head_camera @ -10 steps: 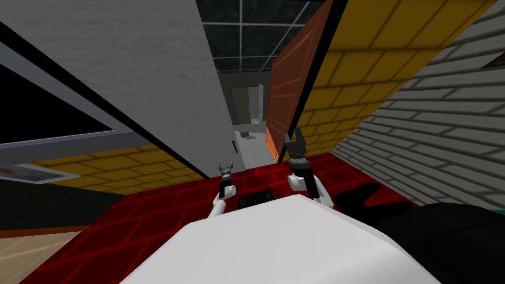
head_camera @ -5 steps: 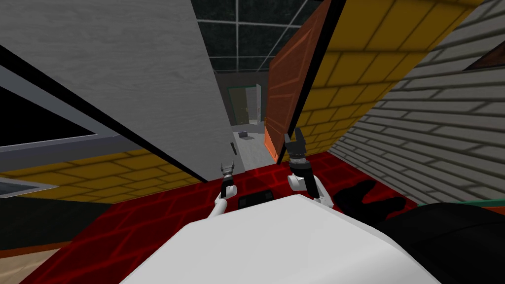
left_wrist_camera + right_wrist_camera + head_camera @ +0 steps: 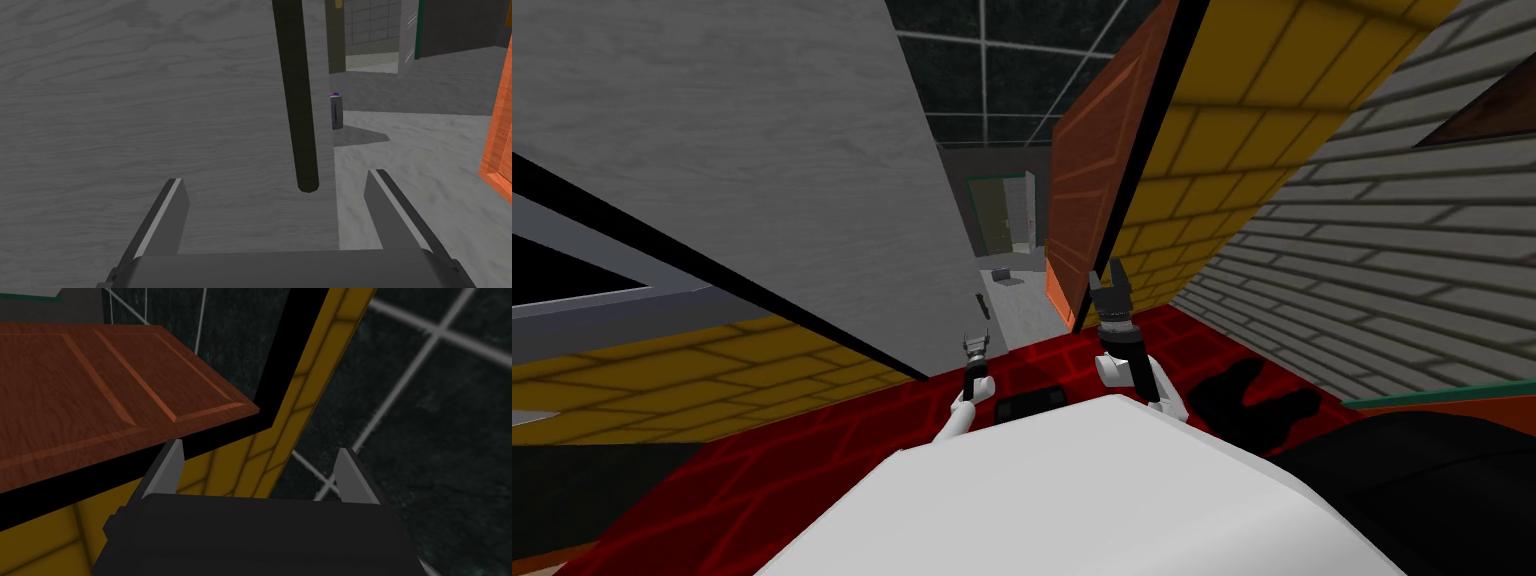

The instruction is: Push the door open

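The door (image 3: 812,150) is a big flat grey slab with a faint wood grain, no panels or anything. A long dark bar handle (image 3: 297,100) sits on its face, running parallel to the free edge and just beside it, with one rounded end showing. The door stands partly open: past the free edge there's a gap onto a grey floor (image 3: 425,165). Along the door's far side a black strip (image 3: 712,270) runs between it and a yellow brick wall (image 3: 662,370).
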Controlling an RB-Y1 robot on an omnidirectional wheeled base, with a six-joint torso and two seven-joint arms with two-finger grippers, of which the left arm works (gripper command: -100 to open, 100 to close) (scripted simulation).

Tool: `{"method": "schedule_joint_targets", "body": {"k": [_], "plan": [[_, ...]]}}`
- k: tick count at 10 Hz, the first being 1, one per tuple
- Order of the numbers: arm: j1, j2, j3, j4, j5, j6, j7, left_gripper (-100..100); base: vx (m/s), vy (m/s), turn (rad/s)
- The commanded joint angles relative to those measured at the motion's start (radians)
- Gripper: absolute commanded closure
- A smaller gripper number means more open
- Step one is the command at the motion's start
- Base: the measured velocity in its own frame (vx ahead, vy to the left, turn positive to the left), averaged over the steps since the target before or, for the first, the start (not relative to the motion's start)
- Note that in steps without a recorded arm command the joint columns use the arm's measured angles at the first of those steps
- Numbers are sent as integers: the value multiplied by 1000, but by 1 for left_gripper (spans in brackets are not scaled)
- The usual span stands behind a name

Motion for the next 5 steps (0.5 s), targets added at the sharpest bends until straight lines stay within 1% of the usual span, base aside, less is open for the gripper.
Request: {"method": "schedule_joint_targets", "body": {"k": [1,2,3,5], "plan": [[-14,-7,-6,32,13,-1,23,-100,99,59,-87],[-30,-14,-11,71,25,-7,46,-100,105,23,-101],[-36,-16,-13,84,29,-9,53,-100,91,24,-58],[-59,-28,-21,138,46,-16,85,-100,83,46,-91]]}}
